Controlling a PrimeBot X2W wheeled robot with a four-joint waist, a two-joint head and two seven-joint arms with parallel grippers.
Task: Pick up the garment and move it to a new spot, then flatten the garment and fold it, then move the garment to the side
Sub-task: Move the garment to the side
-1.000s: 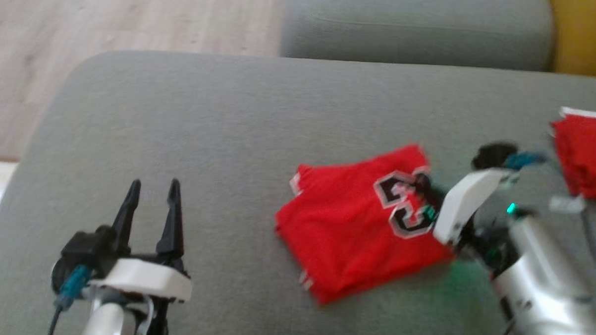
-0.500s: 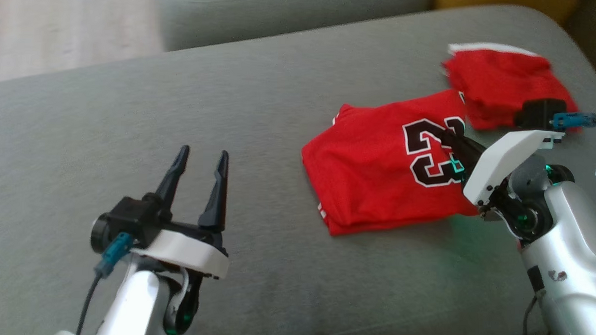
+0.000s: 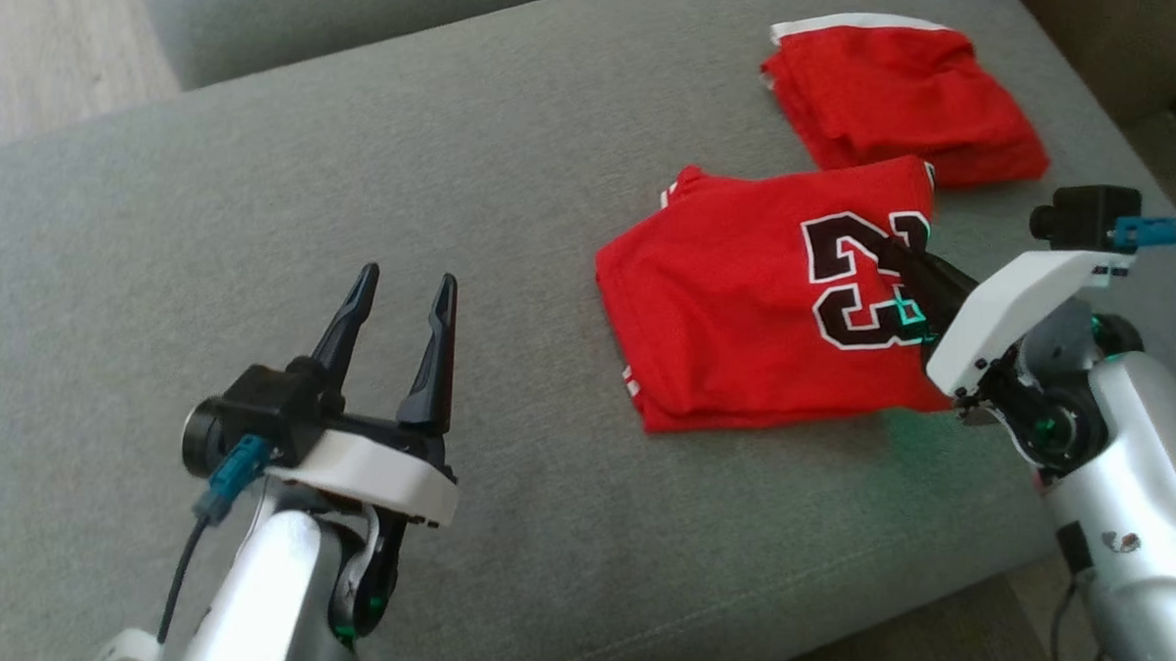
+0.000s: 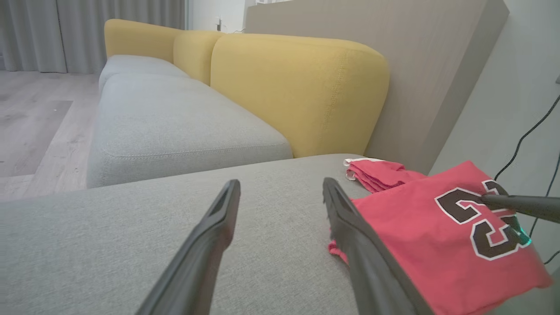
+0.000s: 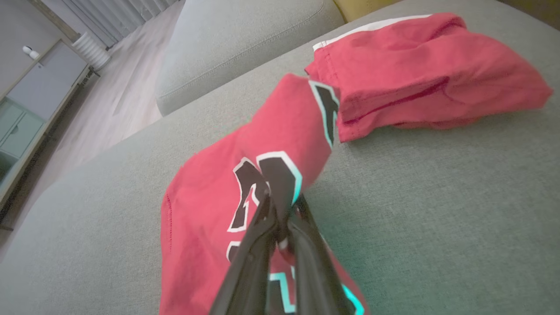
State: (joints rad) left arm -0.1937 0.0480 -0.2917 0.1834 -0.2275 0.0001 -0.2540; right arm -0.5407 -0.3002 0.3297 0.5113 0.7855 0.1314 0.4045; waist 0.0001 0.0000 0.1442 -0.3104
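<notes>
The right gripper [image 3: 894,255] pinched the folded red jersey [image 3: 736,306] at its number; at the jersey's nine o'clock, the left gripper [image 3: 409,277] stood spread above the grey sofa cushion [image 3: 359,166].

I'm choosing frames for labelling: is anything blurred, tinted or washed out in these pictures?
Head view: fairly sharp; a green glow falls on the grey cushion beside the right gripper. Left wrist view: the folded jersey looks washed to pink, the near jaws soft. Right wrist view: tilted; teal light tints the white edging of the number.
</notes>
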